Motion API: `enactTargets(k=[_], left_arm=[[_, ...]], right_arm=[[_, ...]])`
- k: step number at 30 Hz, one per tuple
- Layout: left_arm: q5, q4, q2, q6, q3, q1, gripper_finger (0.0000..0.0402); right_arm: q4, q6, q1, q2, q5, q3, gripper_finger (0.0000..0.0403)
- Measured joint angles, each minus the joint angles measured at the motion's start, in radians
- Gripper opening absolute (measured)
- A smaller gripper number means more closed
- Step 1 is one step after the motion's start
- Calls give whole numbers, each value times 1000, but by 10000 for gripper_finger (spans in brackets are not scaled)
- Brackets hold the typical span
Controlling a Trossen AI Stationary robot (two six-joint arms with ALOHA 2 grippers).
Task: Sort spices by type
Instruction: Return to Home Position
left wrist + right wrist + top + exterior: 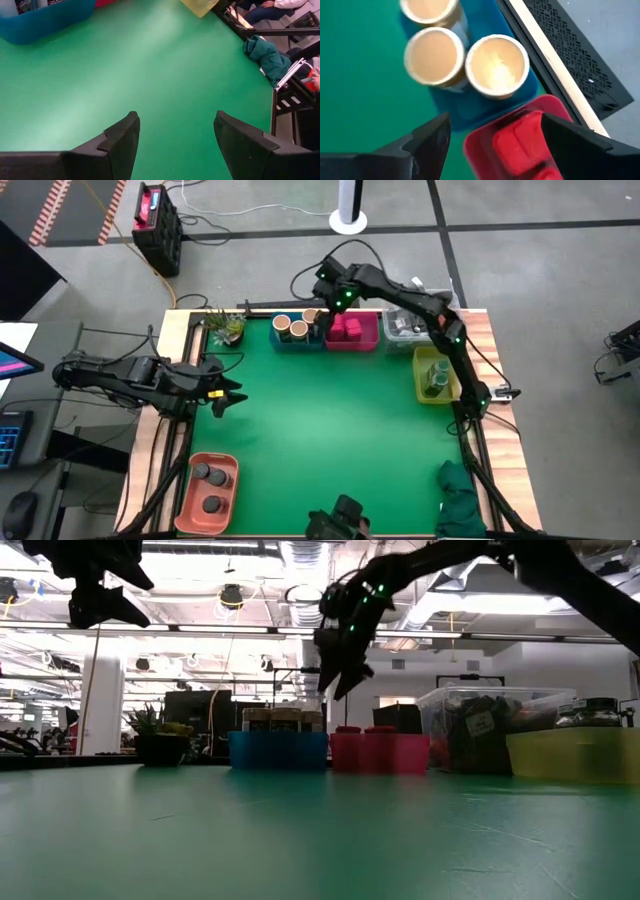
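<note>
Three tan-topped jars (434,56) stand in a blue bin (296,340) at the table's far edge. Right of it, a pink bin (352,342) holds magenta packs (520,145). Green jars (436,374) stand in a yellow bin (422,390) on the right, and dark grey-lidded jars (208,475) in an orange tray (228,465) at the near left. My right gripper (495,145) hangs open above the gap between the blue and pink bins, with nothing between its fingers. My left gripper (228,393) waits open at the table's left side, above the mat.
A clear tub of grey clutter (405,328) stands at the far right beside the pink bin. A small potted plant (228,327) is at the far left corner. A dark green cloth (460,498) lies at the near right corner. The green mat's middle (330,430) is bare.
</note>
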Motion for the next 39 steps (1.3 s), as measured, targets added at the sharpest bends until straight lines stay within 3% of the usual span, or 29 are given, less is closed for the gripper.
enactTargets(k=[4, 9, 13, 19, 25, 32, 39], left_arm=[[-41, -6, 0, 5, 46, 0, 242], [-173, -18, -31, 48, 88, 0, 242], [-205, -18, -72, 77, 88, 0, 242], [-239, -17, -90, 85, 88, 0, 242], [-369, -10, -63, 75, 88, 0, 242], [-435, -4, -33, 28, 88, 0, 242], [-419, 9, -3, 219, 88, -27, 242]], right_arm=[[-31, -7, 19, -79, 0, 0, 330], [-61, -11, 31, -175, -5, -2, 329], [-35, 5, 65, -278, -5, -89, 329], [167, 132, 174, -511, 29, -447, 329], [451, 341, 315, -767, 151, -836, 329], [670, 542, 466, -987, 276, -1140, 329], [906, 691, 584, -1226, 451, -1429, 329]])
